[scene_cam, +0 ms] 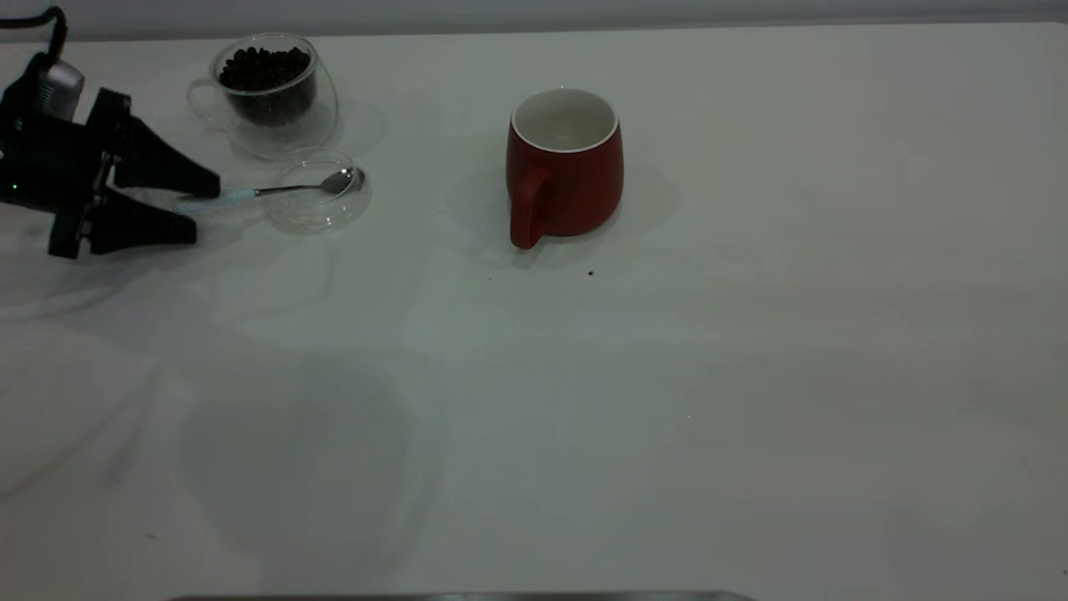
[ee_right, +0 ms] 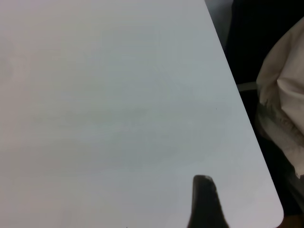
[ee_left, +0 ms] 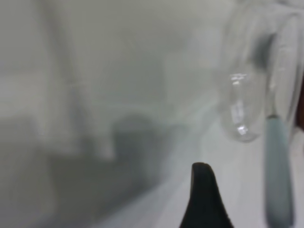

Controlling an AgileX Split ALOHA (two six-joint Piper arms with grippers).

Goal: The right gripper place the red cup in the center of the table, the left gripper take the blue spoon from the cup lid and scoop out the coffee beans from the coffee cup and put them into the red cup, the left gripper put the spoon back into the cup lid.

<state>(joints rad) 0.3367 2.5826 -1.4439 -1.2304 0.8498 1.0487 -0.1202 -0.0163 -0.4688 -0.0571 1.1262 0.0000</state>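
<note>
Blue spoon [scene_cam: 275, 190] handle points toward left gripper [scene_cam: 200, 204], seemingly untouched.

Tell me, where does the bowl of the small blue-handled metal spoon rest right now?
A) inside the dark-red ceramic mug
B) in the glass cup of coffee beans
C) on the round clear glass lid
C: the small blue-handled metal spoon has its bowl on the round clear glass lid.

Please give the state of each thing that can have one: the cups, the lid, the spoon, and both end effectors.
red cup: upright, looks empty.
coffee cup: upright, holds coffee beans.
cup lid: flat on the table, off the cup.
blue spoon: bowl rests on the lid.
left end effector: open at the spoon handle.
right end effector: over the table corner.
</note>
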